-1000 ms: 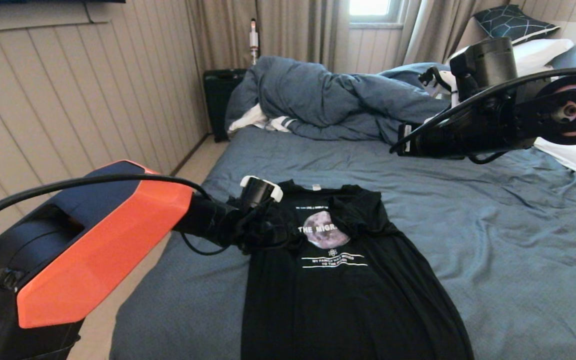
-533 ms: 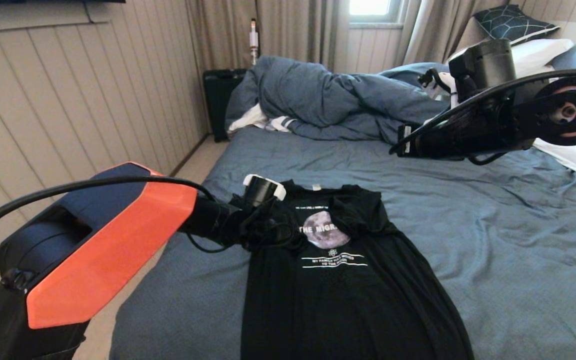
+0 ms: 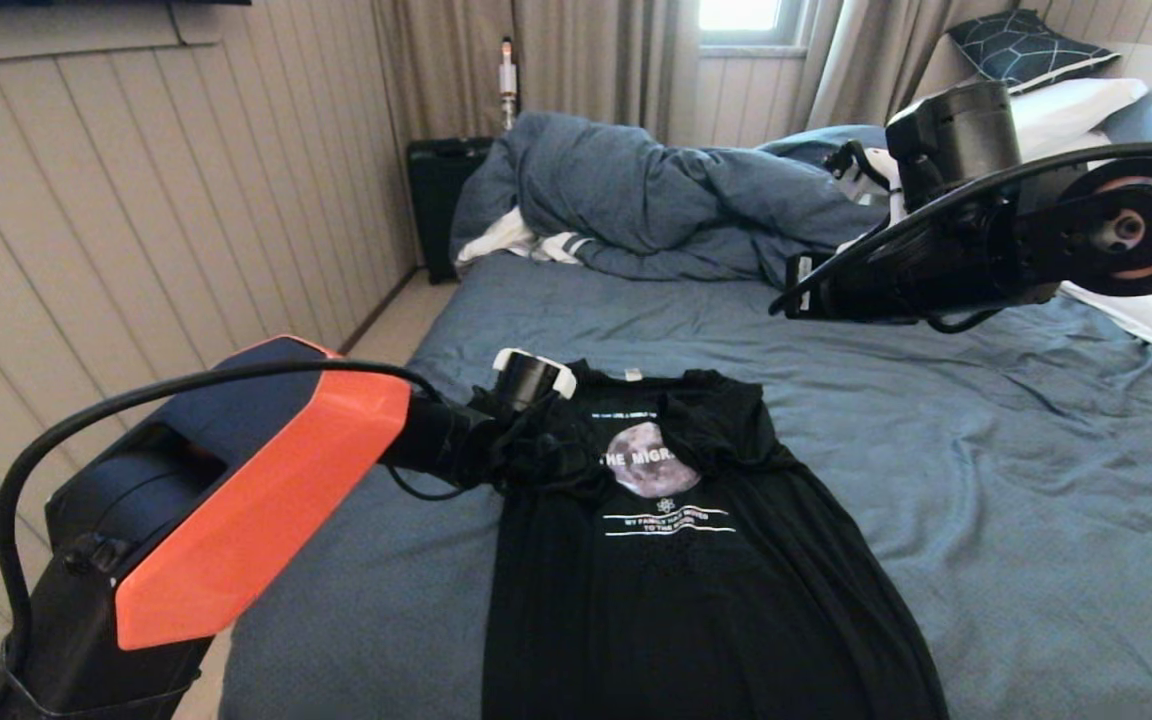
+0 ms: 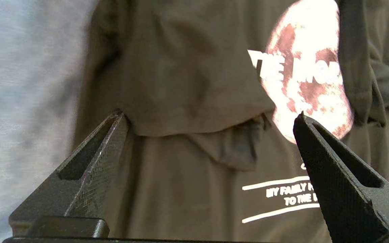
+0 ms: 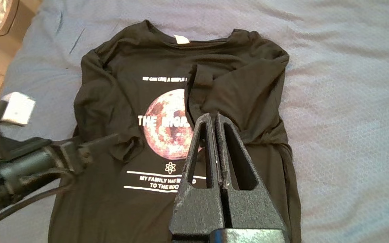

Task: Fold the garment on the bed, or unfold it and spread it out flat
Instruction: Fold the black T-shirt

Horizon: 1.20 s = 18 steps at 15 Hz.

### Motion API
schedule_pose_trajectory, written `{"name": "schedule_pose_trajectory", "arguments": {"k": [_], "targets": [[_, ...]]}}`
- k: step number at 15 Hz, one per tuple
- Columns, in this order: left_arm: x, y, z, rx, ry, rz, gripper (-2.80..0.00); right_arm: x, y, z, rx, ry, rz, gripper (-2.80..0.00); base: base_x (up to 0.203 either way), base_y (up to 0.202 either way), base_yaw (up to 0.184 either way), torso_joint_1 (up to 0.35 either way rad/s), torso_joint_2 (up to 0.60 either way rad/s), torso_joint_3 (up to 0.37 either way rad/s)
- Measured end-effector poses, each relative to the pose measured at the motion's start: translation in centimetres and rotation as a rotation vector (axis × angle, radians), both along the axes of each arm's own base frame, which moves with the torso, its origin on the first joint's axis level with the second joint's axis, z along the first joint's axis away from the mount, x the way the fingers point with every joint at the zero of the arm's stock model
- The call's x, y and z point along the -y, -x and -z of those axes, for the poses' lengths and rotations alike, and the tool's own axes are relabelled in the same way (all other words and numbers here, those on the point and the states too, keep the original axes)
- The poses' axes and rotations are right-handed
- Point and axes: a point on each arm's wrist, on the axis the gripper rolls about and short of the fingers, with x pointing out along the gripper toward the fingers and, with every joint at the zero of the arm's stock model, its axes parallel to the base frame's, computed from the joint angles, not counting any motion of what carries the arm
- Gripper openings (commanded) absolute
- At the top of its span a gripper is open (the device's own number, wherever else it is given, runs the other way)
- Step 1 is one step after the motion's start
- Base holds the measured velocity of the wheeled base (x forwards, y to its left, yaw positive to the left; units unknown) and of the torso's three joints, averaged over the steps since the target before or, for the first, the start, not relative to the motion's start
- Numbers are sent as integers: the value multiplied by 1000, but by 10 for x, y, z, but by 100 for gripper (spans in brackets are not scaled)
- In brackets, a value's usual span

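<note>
The garment (image 3: pixel 676 580), a black T-shirt with a moon print, lies face up on the bed (image 3: pixel 1036 480), neck label away from me. Both sleeves are folded inward over the chest. My left gripper (image 3: pixel 561 460) hovers low over the shirt's left sleeve. In the left wrist view the left gripper (image 4: pixel 210 114) stands wide open and empty, with the folded sleeve edge (image 4: pixel 194 125) between its fingers. My right gripper (image 5: pixel 211 116) is shut and empty, held high above the garment (image 5: pixel 130 209). In the head view the right gripper (image 3: pixel 791 290) hangs over the bed's far right.
A bunched blue-grey duvet (image 3: pixel 656 195) lies across the far end of the bed, with white pillows (image 3: pixel 1076 100) at the far right. A black case (image 3: pixel 436 200) stands by the panelled wall (image 3: pixel 136 200). A strip of floor (image 3: pixel 386 330) runs along the bed's left edge.
My left arm has reached a little further forward over the shirt's left sleeve, its gripper still open. The right arm has barely shifted.
</note>
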Motion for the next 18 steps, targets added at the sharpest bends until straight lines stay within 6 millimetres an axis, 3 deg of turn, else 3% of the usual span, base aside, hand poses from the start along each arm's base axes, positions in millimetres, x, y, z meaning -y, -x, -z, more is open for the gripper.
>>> {"name": "schedule_pose_trajectory", "arguments": {"k": [5, 6, 18], "targets": [[2, -5, 3, 5, 6, -5, 0, 0, 0, 0, 1, 0, 0, -280, 0, 0, 0, 0, 0, 0], [3, -5, 3, 5, 6, -5, -280, 0, 0, 0, 2, -1, 0, -280, 0, 0, 0, 0, 0, 0], [4, -7, -1, 20, 16, -5, -280, 0, -1, 1, -1, 0, 0, -280, 0, 0, 0, 0, 0, 0]]}}
